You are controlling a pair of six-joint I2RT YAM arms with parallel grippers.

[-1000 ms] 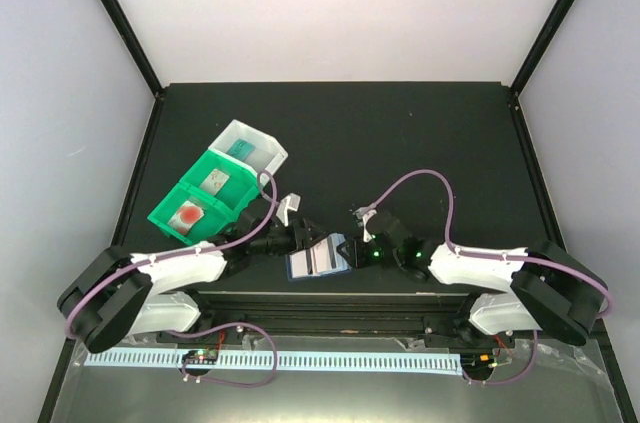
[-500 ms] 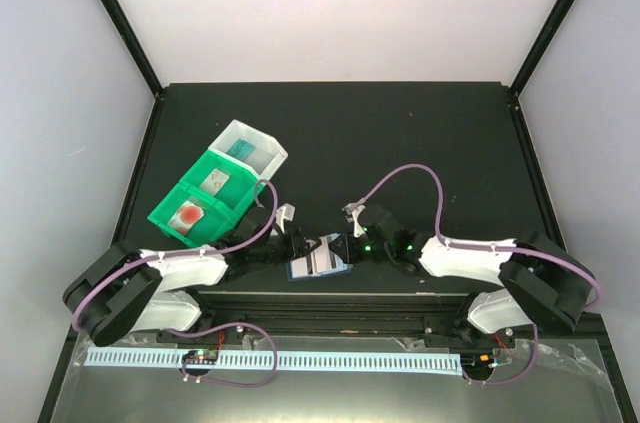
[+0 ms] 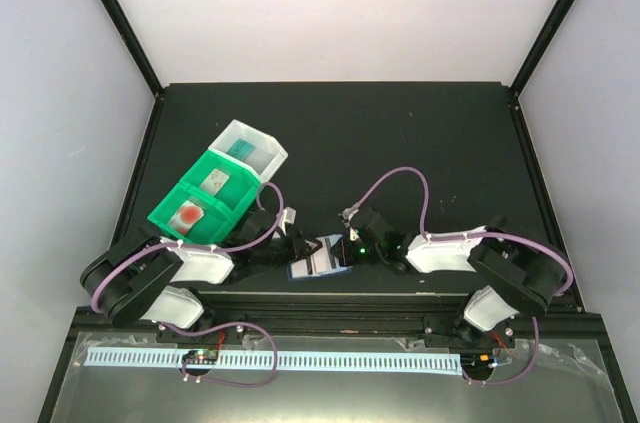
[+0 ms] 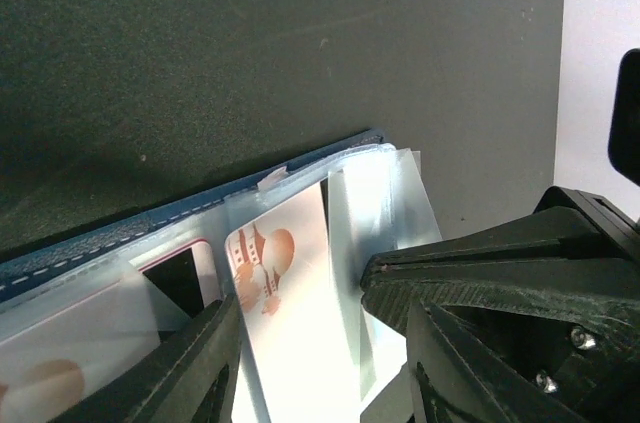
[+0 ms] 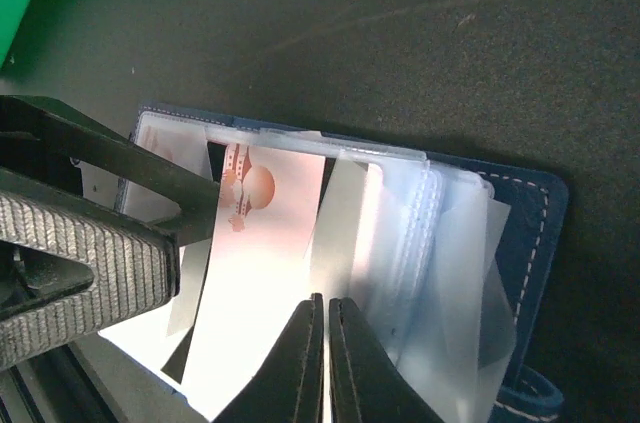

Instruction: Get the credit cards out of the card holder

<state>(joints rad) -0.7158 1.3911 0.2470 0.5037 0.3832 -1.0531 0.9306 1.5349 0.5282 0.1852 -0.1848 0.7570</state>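
Navy-blue leather lies spread flat as the card holder (image 3: 318,259) sits open at the near edge of the black table (image 3: 420,133), between the two arms' tips.

The left gripper (image 3: 297,246) comes in from the left with its jaws open. Its dark fingers (image 5: 150,178) stand apart on the clear sleeves (image 5: 440,243), one on either side of a pale card (image 4: 285,293) printed with red-orange figures. That card lies in the holder, its far end tucked under a sleeve's lip. A second card (image 4: 45,383), pale with an orange-brown blotch, shows in the next sleeve to the left.

The right gripper (image 5: 325,308) reaches in from the right. Its two fingertips are drawn together to a thin sliver at the near right edge of the pale card. Whether they nip the card itself or only the clear plastic beside it cannot be told.

On the holder's right side, several empty-looking sleeves fan up loosely over the blue cover.

Farther back on the left, well apart from the holder, a green bin (image 3: 232,205) and a white bin (image 3: 268,148) sit side by side at a slant, each with small items inside.
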